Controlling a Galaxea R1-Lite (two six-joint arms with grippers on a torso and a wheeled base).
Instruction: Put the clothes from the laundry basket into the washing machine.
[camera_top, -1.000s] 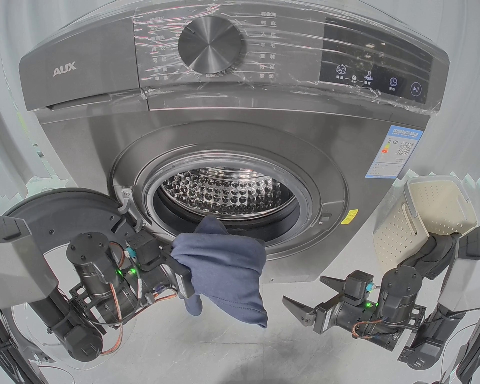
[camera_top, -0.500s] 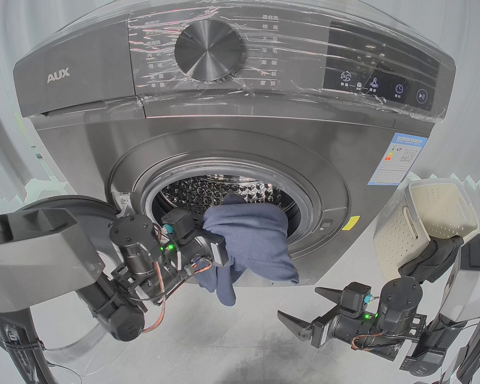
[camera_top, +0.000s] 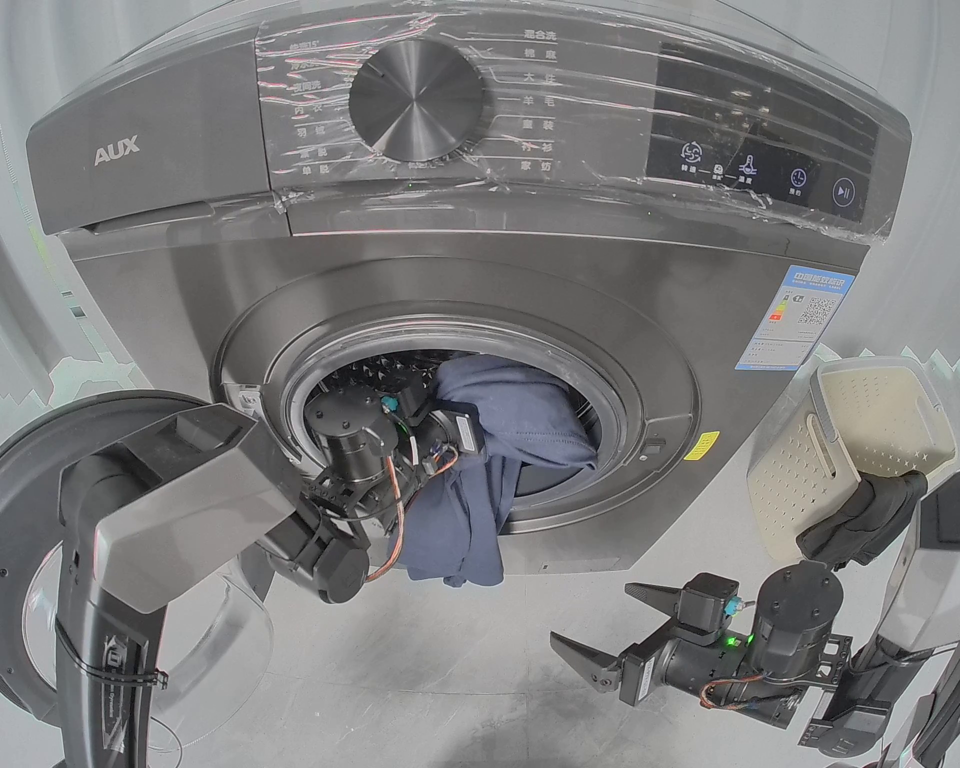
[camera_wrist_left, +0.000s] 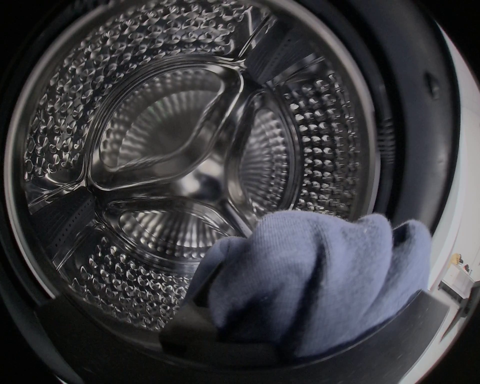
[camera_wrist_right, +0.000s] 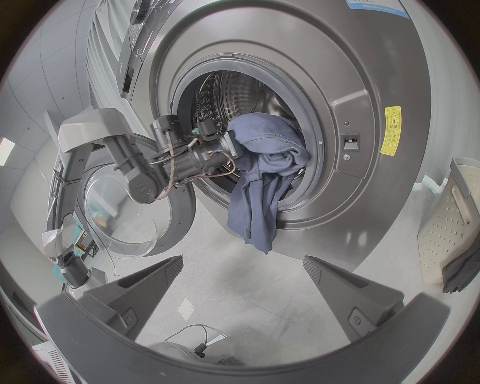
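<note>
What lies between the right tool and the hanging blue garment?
Only bare floor lies between the right tool and the blue garment, as the right wrist view shows.

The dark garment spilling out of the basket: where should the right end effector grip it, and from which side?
Grip the dark garment at the bunch draped over the basket rim, coming from the robot's side; that bunch hangs outside the wall, so the open right end effector could likely close around it.

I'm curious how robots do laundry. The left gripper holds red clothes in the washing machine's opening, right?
Not red: the clothes are dark blue, as the head view shows. The left gripper does hold them in the washing machine's opening.
</note>
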